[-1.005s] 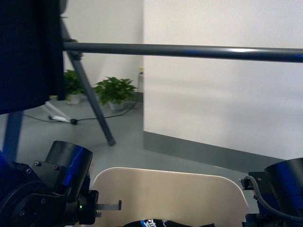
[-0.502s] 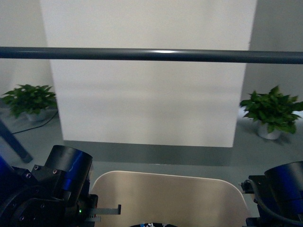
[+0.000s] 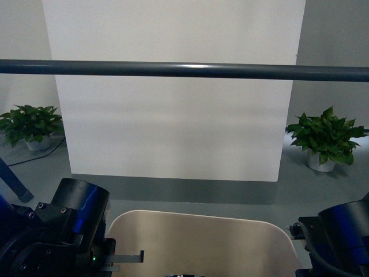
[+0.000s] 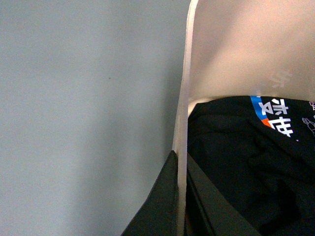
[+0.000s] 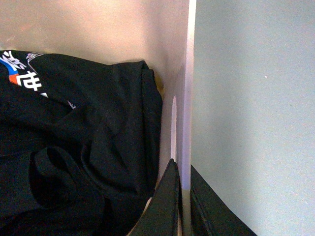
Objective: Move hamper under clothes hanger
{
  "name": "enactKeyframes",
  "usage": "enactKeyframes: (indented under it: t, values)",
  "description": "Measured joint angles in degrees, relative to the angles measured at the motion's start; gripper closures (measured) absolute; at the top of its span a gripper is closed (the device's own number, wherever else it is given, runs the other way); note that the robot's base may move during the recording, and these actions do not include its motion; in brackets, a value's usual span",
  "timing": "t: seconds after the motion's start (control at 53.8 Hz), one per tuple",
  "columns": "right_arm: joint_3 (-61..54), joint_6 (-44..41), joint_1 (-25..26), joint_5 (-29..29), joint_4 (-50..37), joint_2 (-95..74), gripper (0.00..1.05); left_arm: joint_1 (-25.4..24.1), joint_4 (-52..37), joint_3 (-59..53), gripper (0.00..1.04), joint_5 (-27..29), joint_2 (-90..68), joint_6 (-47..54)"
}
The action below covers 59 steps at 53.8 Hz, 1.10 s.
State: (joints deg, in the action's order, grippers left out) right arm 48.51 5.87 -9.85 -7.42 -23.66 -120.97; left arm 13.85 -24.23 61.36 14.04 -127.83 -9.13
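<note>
The beige hamper (image 3: 202, 242) fills the bottom centre of the front view, between my two arms. Across the upper part of that view runs the clothes hanger's (image 3: 184, 70) long dark grey bar, beyond the hamper's far rim. In the left wrist view my left gripper (image 4: 180, 162) is shut on the hamper's side wall (image 4: 184, 98), one finger inside and one outside. My right gripper (image 5: 180, 169) is shut the same way on the opposite wall (image 5: 187, 73). Black clothes with a blue and white print (image 4: 246, 157) (image 5: 74, 137) lie inside the hamper.
A white wall panel (image 3: 173, 115) with a dark grey skirting stands behind the bar. Potted green plants sit on the grey floor at the left (image 3: 31, 124) and right (image 3: 326, 135). A slanted rack leg (image 3: 11, 179) shows at the far left edge.
The view has swung: the dark hanging cloth at left has left the frame, the white panel now faces me squarely, and the bar lies level across the view. Both grips hold.
</note>
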Motion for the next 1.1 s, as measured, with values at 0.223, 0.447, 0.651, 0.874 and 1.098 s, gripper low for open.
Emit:
enactKeyframes:
  t: [0.223, 0.447, 0.651, 0.874, 1.098]
  values:
    - [0.0, 0.0, -0.13, -0.07, 0.0, 0.0, 1.02, -0.02, 0.0, -0.02, 1.01, 0.22, 0.0, 0.02]
    - [0.0, -0.02, 0.39, -0.48, 0.0, 0.0, 1.02, 0.52, 0.0, -0.02, 1.01, -0.15, 0.0, 0.0]
    - [0.0, -0.02, 0.28, -0.2, 0.0, 0.0, 1.02, 0.39, 0.0, -0.02, 1.01, -0.09, 0.0, 0.0]
    - [0.0, -0.02, 0.31, -0.31, 0.0, 0.0, 1.02, 0.42, 0.0, -0.02, 1.01, -0.11, 0.0, 0.0]
    - [-0.13, 7.56, 0.33, -2.01, -5.66, -1.38, 1.02, 0.55, 7.78, 3.06, 1.01, 1.03, -0.46, -3.89]
